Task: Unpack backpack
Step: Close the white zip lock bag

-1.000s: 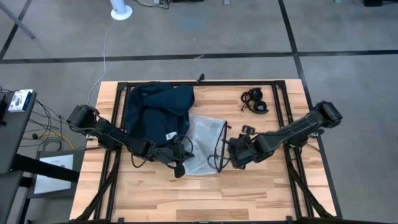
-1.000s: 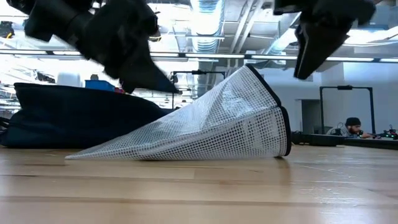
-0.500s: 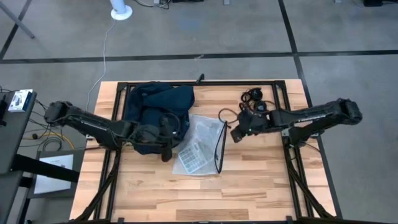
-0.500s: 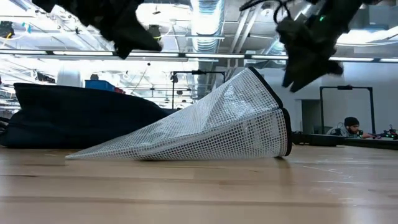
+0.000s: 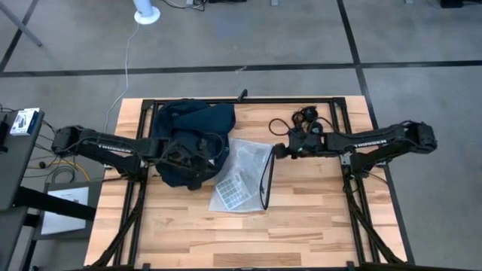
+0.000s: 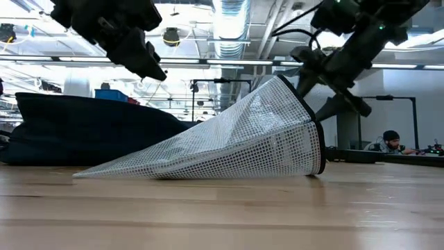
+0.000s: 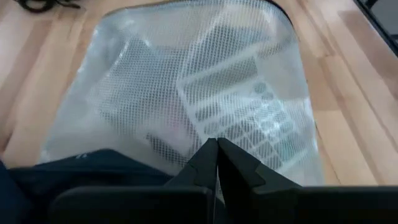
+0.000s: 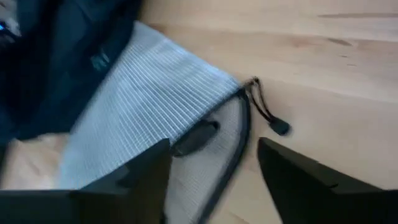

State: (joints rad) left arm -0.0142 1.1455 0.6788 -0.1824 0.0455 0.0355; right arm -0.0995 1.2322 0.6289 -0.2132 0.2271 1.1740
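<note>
The left gripper [image 5: 202, 148] hangs over the right edge of the backpack [image 5: 187, 128], its fingers [image 7: 214, 163] pressed together with nothing between them. The backpack lies on the far left part of the table [image 5: 301, 226]. Just right of it, touching its edge, lies a clear mesh pouch [image 5: 242, 175] with a dark zipper rim. The right gripper [image 5: 277, 150] hovers by the pouch's far right corner, its fingers [image 8: 298, 177] spread wide and empty. Black cables [image 5: 307, 120] sit behind that arm.
</note>
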